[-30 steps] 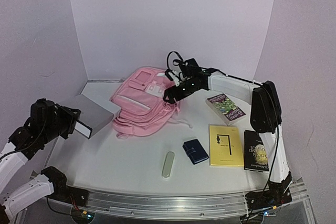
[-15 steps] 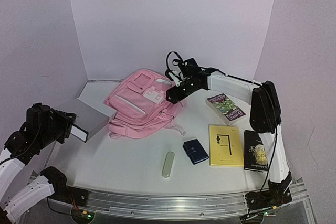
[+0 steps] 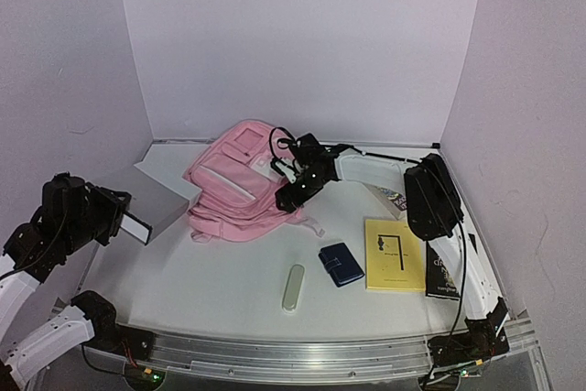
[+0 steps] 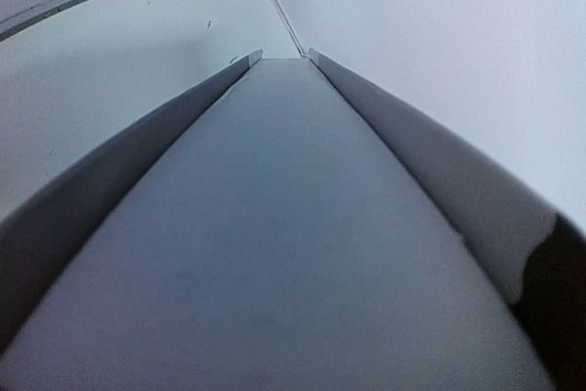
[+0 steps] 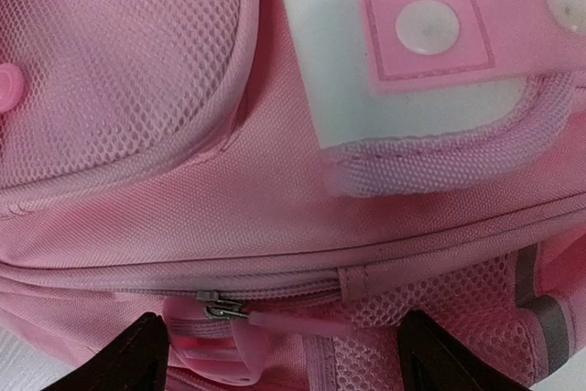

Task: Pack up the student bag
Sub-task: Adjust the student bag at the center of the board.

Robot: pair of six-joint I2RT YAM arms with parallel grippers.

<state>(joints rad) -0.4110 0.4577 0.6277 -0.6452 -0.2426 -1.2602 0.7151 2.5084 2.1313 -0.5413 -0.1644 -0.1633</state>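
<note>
student bag (image 3: pixel 240 188) lies back-centre on the table (image 3: pixel 220 276), soft, floppy, likely light; right gripper (image 5: pixel 286 345) gapes just above its zip pull (image 5: pixel 220 309), best handhold since fabric bunches; left gripper (image 3: pixel 124 217) seems clamped on grey box (image 3: pixel 165 194).

I see the student bag (image 3: pixel 240 185) in pink, with pink mesh and a paler white panel; my right gripper (image 5: pixel 275 359) is black. The box (image 3: pixel 151 197) is grey; the yellow book (image 3: pixel 395 255) has a black design; the black book (image 3: pixel 442 274) has pale lettering; the wallet (image 3: pixel 341 264) is navy; the case (image 3: pixel 293 287) is pale green.
</note>
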